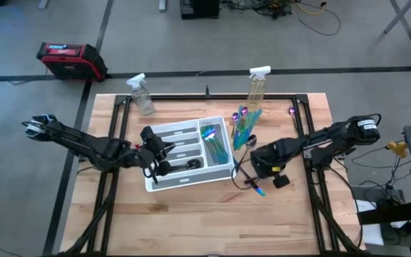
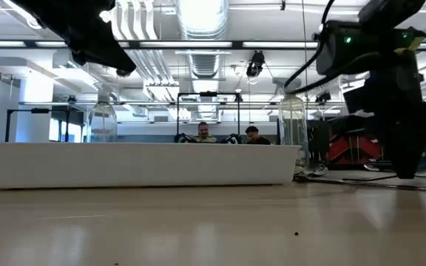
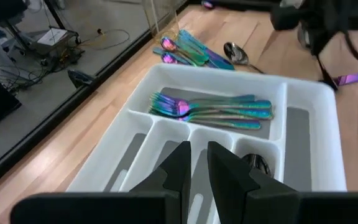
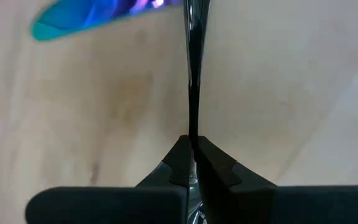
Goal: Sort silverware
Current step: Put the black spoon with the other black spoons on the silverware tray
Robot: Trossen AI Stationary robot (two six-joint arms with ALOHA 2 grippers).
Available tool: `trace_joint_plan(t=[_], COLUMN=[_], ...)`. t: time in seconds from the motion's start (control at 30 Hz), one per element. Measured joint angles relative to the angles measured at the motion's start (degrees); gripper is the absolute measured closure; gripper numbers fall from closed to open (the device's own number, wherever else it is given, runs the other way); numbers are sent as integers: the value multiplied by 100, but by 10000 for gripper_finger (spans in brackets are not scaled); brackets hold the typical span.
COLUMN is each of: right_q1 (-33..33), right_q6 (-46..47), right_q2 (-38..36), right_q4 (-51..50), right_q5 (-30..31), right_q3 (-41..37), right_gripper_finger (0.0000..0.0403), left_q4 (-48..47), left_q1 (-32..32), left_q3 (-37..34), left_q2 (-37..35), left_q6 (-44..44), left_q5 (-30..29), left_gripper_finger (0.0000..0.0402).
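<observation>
R gripper (image 4: 192, 155) clenched on dark utensil (image 4: 193, 74), at 3 o'clock of white tray (image 1: 223, 171). L gripper (image 3: 194, 163) over tray, fingers slightly parted, gripping nothing visible.

Even, bright overhead light falls on the table (image 1: 191, 214), with soft shadows. Ceiling lamps (image 2: 202, 18) glare white in the low view, leaving the arms as dark silhouettes. The right wrist view is blurred, perhaps from closeness; the teal utensil (image 4: 86, 15) smears.
</observation>
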Motion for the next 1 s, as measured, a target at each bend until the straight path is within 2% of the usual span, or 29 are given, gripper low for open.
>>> trace_joint_plan(t=[0.17, 0.4, 0.53, 1.0], right_q1=[312, 360, 329, 110], right_q6=[682, 1456, 1475, 1091], right_q2=[10, 13, 253, 2913], right_q4=[50, 282, 364, 324], right_q5=[159, 153, 155, 154], right_q3=[666, 1716, 2356, 5205], right_gripper_finger=[403, 403, 403, 403], left_q4=[-1, -3, -113, -143], left_q1=[9, 18, 20, 29], left_q3=[0, 0, 0, 0], left_q2=[-189, -466, -730, -1578], left_q6=[104, 15, 83, -87], left_q5=[-362, -345, -294, -84], left_gripper_finger=[363, 363, 363, 363])
